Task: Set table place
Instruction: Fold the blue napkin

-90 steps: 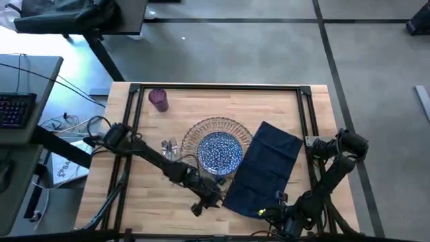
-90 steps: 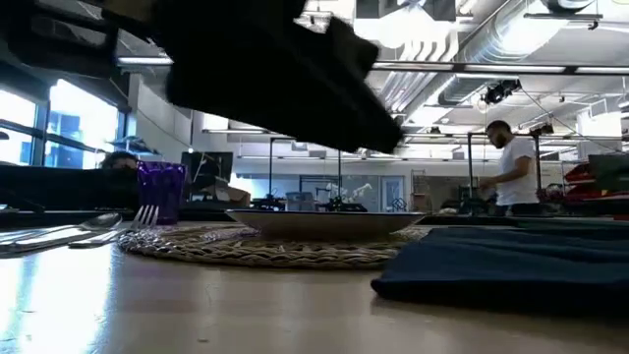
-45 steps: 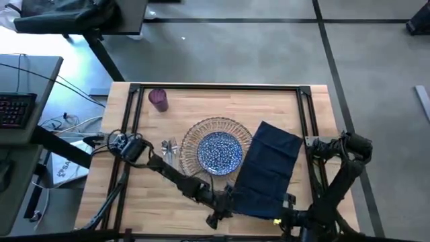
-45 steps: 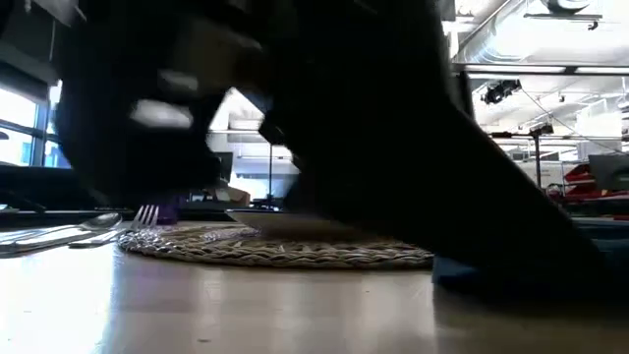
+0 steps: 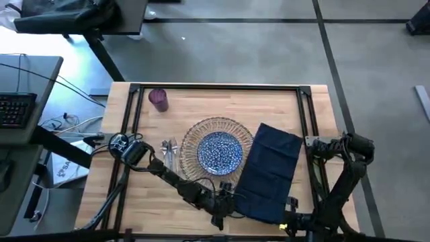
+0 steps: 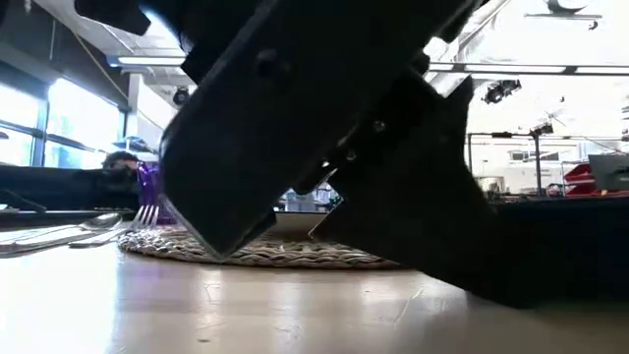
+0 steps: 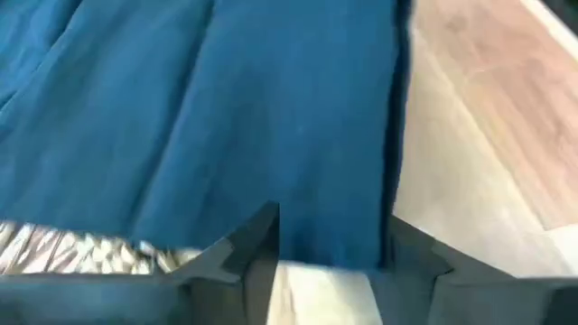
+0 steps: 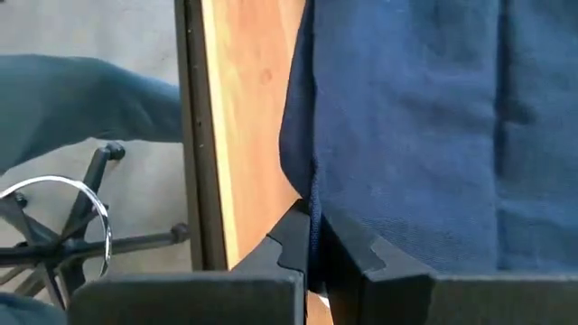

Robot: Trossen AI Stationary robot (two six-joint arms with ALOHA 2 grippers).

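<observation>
Both grippers work the navy napkin's (image 5: pixel 270 169) near edge — left gripper (image 5: pixel 225 205) spread at seven o'clock, right gripper (image 5: pixel 290 214) pinching its five-o'clock corner.

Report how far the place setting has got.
Done: blue-patterned round plate sits on the woven wicker charger; silver cutlery lies left of it.
In hand: both grippers work the navy cloth napkin's near edge, right gripper pinching it, left gripper open astride it.
Left: positioning the napkin.
</observation>
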